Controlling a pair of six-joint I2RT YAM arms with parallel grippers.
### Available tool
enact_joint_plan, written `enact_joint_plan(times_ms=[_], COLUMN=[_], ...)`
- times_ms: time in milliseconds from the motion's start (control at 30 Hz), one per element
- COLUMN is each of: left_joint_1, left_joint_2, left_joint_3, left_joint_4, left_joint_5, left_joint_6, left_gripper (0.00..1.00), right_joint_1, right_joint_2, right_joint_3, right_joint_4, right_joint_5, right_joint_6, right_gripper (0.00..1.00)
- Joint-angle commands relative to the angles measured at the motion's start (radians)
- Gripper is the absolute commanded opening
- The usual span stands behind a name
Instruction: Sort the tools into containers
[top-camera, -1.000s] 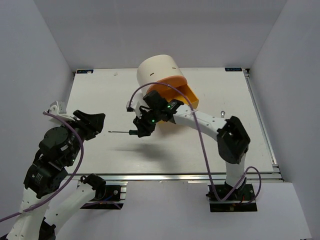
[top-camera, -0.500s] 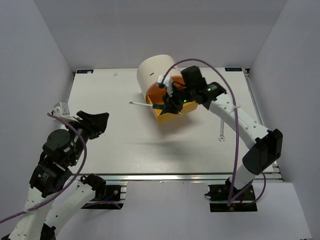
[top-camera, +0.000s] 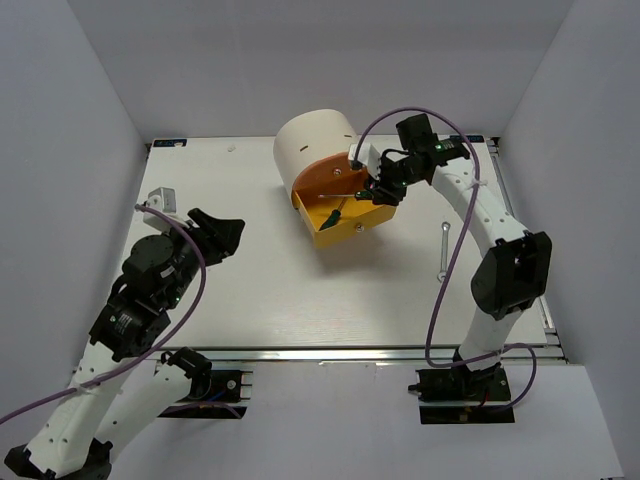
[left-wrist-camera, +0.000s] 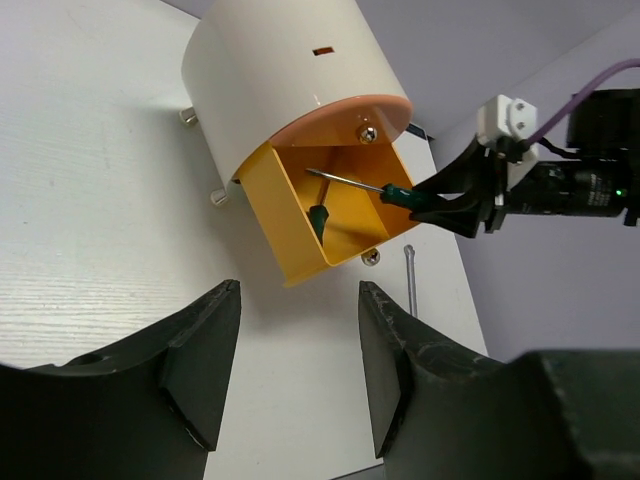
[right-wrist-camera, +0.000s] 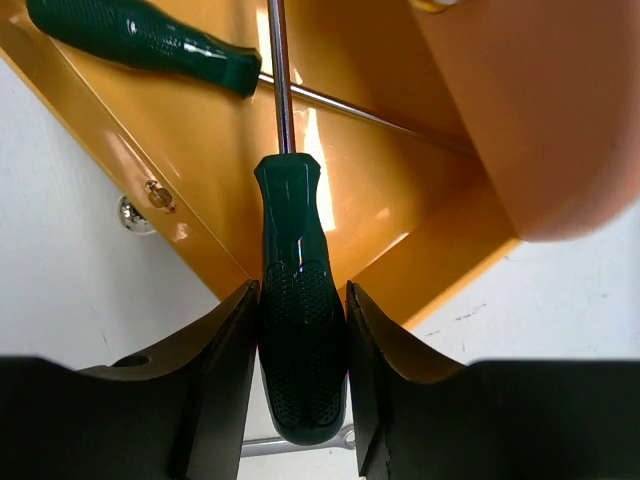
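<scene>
Right gripper (right-wrist-camera: 300, 300) is clenched on a screwdriver (right-wrist-camera: 290, 220): both fingers press the black-and-green handle, one on each side. The handle sits at the right rim of the open drawer (top-camera: 305, 212), and the shaft reaches in over the orange-yellow interior with its tip toward the cabinet (top-camera: 315, 140). I can't tell whether the tip touches the drawer floor. A second screwdriver (right-wrist-camera: 140, 38) with a dark green handle lies inside the drawer, and the held shaft crosses just beside that handle's end. The drawer stands pulled out toward me from the cream cabinet at the far middle of the table (top-camera: 250, 290). A spanner (top-camera: 442, 250) lies flat on the table, right of the drawer and apart from it, under the right arm's reach. Left gripper (left-wrist-camera: 297, 300) hangs over the left side of the table, well apart from the cabinet. Its jaws are parted, with white tabletop showing between them, and its camera looks across at the drawer.
</scene>
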Motion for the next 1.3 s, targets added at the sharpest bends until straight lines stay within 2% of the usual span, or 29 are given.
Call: enact_joint_plan(times_ms=[0, 67, 100, 167, 200, 233, 300, 433, 500, 533, 567, 633, 667, 700, 733, 767, 867, 900, 933, 1033, 1067, 1100, 1267], left_joint_1=[-0.004, -0.004, -0.004, -0.004, -0.004, -0.004, -0.004, -0.004, -0.004, -0.003, -0.001, 0.037, 0.062, 0.097, 0.182, 0.222, 0.332, 0.348, 0.374, 0.398, 0.399, 0.399, 0.401], left_joint_2=[0.003, 0.008, 0.009, 0.017, 0.026, 0.034, 0.066, 0.167, 0.225, 0.294, 0.331, 0.414, 0.499, 0.540, 0.581, 0.656, 0.814, 0.856, 0.897, 1.084, 1.133, 1.222, 1.400], left_joint_3=[-0.024, -0.036, -0.048, -0.059, -0.065, -0.067, -0.068, -0.033, -0.009, 0.025, 0.047, 0.103, 0.167, 0.201, 0.231, 0.284, 0.419, 0.458, 0.491, 0.648, 0.689, 0.759, 0.864], left_joint_4=[0.050, 0.069, 0.075, 0.098, 0.106, 0.115, 0.147, 0.208, 0.221, 0.233, 0.241, 0.247, 0.253, 0.262, 0.296, 0.317, 0.376, 0.385, 0.414, 0.451, 0.454, 0.463, 0.633], left_joint_5=[0.043, 0.046, 0.049, 0.052, 0.053, 0.055, 0.056, 0.046, 0.015, 0.004, -0.003, 0.007, 0.065, 0.120, 0.185, 0.316, 0.437, 0.487, 0.519, 0.633, 0.659, 0.684, 0.829], left_joint_6=[0.012, 0.008, 0.007, 0.004, 0.004, 0.005, 0.019, 0.056, 0.077, 0.088, 0.103, 0.140, 0.153, 0.166, 0.166, 0.157, 0.159, 0.162, 0.169, 0.197, 0.215, 0.223, 0.237], left_gripper=[0.61, 0.61, 0.61, 0.62, 0.62, 0.63, 0.64, 0.65, 0.60, 0.56, 0.41, 0.21, 0.13, 0.05, 0.05, 0.05, 0.39, 0.61, 0.68, 0.84, 0.85, 0.86, 0.92], right_joint_1=[0.006, 0.006, 0.006, 0.013, 0.016, 0.018, 0.026, 0.024, 0.024, 0.023, 0.023, 0.010, -0.002, -0.016, -0.045, -0.059, -0.120, -0.134, -0.149, -0.154, -0.152, -0.154, -0.145], right_joint_2=[0.038, 0.079, 0.093, 0.127, 0.131, 0.136, 0.136, 0.116, 0.088, 0.076, 0.055, 0.024, -0.017, -0.046, -0.076, -0.149, -0.302, -0.341, -0.405, -0.478, -0.511, -0.524, -0.519], right_joint_3=[0.070, 0.104, 0.121, 0.173, 0.183, 0.193, 0.197, 0.196, 0.179, 0.168, 0.150, 0.138, 0.104, 0.075, 0.034, -0.081, -0.287, -0.416, -0.472, -0.652, -0.690, -0.724, -0.835], right_joint_4=[-0.017, -0.011, -0.002, 0.005, 0.009, 0.026, 0.037, 0.060, 0.061, 0.063, 0.063, 0.074, 0.113, 0.136, 0.176, 0.263, 0.379, 0.435, 0.449, 0.434, 0.421, 0.416, 0.480], right_joint_5=[0.009, 0.008, 0.006, 0.005, 0.006, 0.008, 0.003, 0.002, -0.006, -0.012, -0.026, -0.043, -0.087, -0.111, -0.127, -0.157, -0.245, -0.260, -0.271, -0.277, -0.285, -0.276, -0.254], right_joint_6=[-0.069, -0.016, 0.007, 0.060, 0.078, 0.095, 0.121, 0.161, 0.179, 0.184, 0.187, 0.245, 0.283, 0.323, 0.433, 0.478, 0.608, 0.621, 0.621, 0.542, 0.476, 0.471, 0.477], right_gripper=[0.00, 0.00, 0.11, 0.21, 0.34, 0.41, 0.50, 0.51, 0.52, 0.52, 0.52, 0.44, 0.20, 0.00, 0.00, 0.00, 0.00, 0.00, 0.00, 0.00, 0.00, 0.00, 0.00])
